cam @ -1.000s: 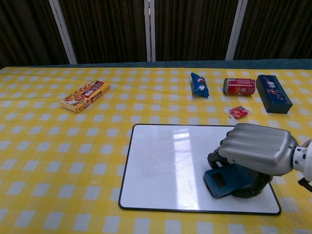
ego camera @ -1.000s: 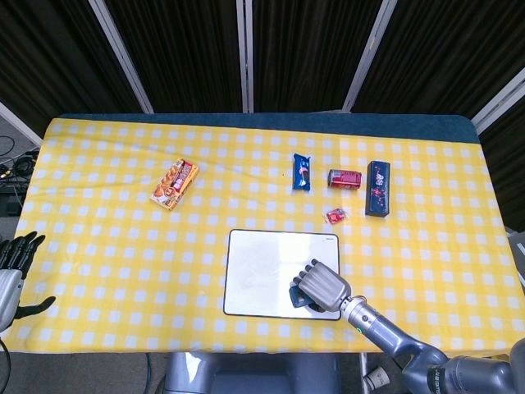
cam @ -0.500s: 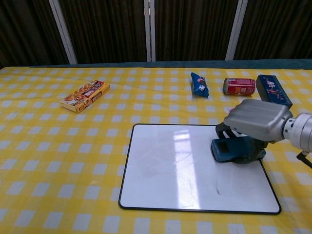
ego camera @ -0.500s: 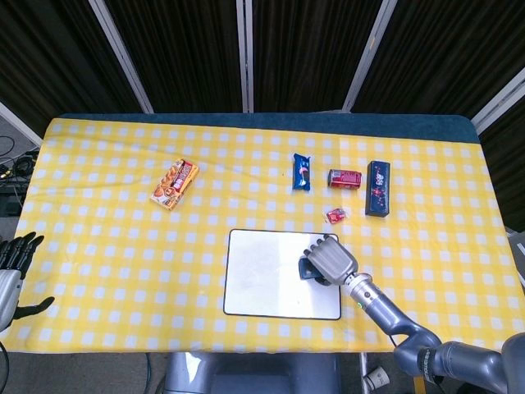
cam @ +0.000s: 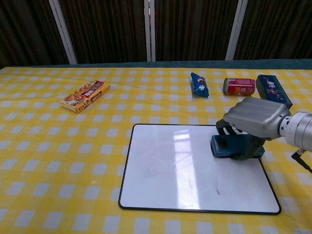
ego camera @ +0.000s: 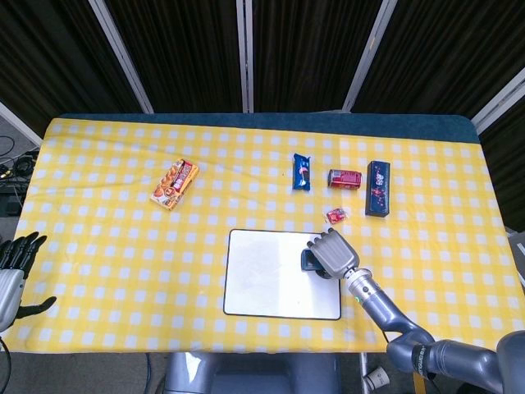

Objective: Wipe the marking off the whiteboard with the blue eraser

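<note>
- Since a second earlier, only the right hand [cam: 253,119] and the blue eraser [cam: 233,146] had moved: from the near right corner of the whiteboard [cam: 165,165] they had travelled up its right side to the far right part, slowing over the last half second.
- At the far left, the left hand [ego camera: 16,264] hung off the counter [ego camera: 107,246] edge, empty with fingers apart, unchanged across the frames.
- On the left of the counter, the orange snack box [cam: 85,95] lay where it had been, well apart from the board.
- The whiteboard had not shifted on the checked cloth; its left and middle looked clean apart from glare.
- Two faint dark marks [cam: 217,190] remained on the near right part of the board, in the strip the eraser had just left, so that pass seemed to have missed them or only thinned them, and the task was not finished.
- The right hand held the blue eraser from above, fingers curled over it, pressing it flat on the board near the far right edge.
- Beyond the board, the blue packet [cam: 199,84], the red can [cam: 239,86], and the dark blue box [cam: 272,87] had stayed put.
- A return stroke toward the near edge looked necessary.
</note>
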`<state>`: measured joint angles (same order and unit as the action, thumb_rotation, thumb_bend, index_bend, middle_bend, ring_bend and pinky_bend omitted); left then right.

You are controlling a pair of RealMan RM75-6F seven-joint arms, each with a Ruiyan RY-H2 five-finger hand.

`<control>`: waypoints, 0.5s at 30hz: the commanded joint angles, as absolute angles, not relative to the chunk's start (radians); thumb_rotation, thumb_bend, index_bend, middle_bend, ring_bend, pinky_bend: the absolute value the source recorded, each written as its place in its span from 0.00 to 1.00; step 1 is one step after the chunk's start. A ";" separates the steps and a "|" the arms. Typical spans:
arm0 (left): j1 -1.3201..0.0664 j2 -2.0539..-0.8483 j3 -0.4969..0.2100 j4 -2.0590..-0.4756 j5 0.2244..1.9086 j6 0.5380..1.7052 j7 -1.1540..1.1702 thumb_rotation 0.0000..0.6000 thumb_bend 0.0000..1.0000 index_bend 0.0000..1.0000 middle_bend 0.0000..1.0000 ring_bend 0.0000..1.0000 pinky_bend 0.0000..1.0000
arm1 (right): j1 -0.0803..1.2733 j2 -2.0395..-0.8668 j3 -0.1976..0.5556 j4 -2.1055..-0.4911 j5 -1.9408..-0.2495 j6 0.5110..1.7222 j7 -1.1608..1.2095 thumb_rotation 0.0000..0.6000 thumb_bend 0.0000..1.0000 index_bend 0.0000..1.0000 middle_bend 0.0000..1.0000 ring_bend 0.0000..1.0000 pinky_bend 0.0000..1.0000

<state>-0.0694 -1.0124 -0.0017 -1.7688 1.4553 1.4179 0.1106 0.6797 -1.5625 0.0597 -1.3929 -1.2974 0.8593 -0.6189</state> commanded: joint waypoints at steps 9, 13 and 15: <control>-0.068 -1.013 0.002 -1.768 1.464 1.423 0.107 1.00 0.00 0.00 0.00 0.00 0.00 | 0.686 -1.524 -0.019 -1.572 -1.392 0.856 -0.617 1.00 0.73 0.56 0.55 0.48 0.45; -0.066 -1.011 0.004 -1.762 1.472 1.428 0.094 1.00 0.00 0.00 0.00 0.00 0.00 | 0.677 -1.489 -0.002 -1.608 -1.415 0.902 -0.570 1.00 0.73 0.56 0.55 0.48 0.45; -0.064 -1.008 0.004 -1.762 1.475 1.432 0.086 1.00 0.00 0.00 0.00 0.00 0.00 | 0.670 -1.459 0.009 -1.622 -1.430 0.933 -0.534 1.00 0.73 0.56 0.55 0.48 0.45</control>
<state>-0.0649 -1.0095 0.0042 -1.7623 1.4734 1.4302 0.0883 0.6773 -1.4852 -0.0020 -1.6056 -1.4139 0.9063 -0.5629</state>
